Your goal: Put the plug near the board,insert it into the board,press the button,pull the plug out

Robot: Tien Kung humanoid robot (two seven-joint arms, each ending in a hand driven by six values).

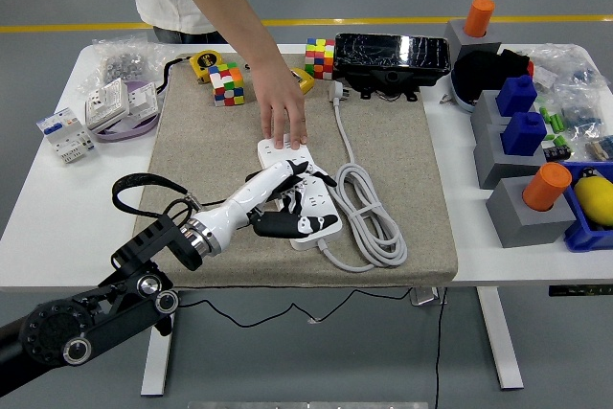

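- The left arm (105,299), black with exposed joints, comes in from the lower left corner and reaches over the near edge of the white table (57,227).
- The left hand (283,200), white with black fingertips, lies over the middle of the white power strip board (302,193); its fingers (287,225) are spread and bent down over the board. The black plug adapter is partly hidden behind and under the hand at this moment, so I cannot say if the hand holds something.
- A thin black cable (144,187) makes a loop above the beige felt mat (201,141), just left of the robot's wrist.
- The board lies on the mat, its long side going from far left to near right. Its grey cord (369,213) lies in a coil just beside it on the right, and the white plug of this cord (337,92) rests near the far edge of the mat.
- A person's hand (283,112) presses on the far end of the board with the fingers flat; the arm comes from the far side of the table.
- Farther away stand two colourful cube puzzles (226,82), a yellow tape measure (204,62) and a black shiny box (391,55).
- On the right side of the table there are grey blocks with blue and orange pegs (522,155).
- At the far left lie white electrical sockets (120,102).
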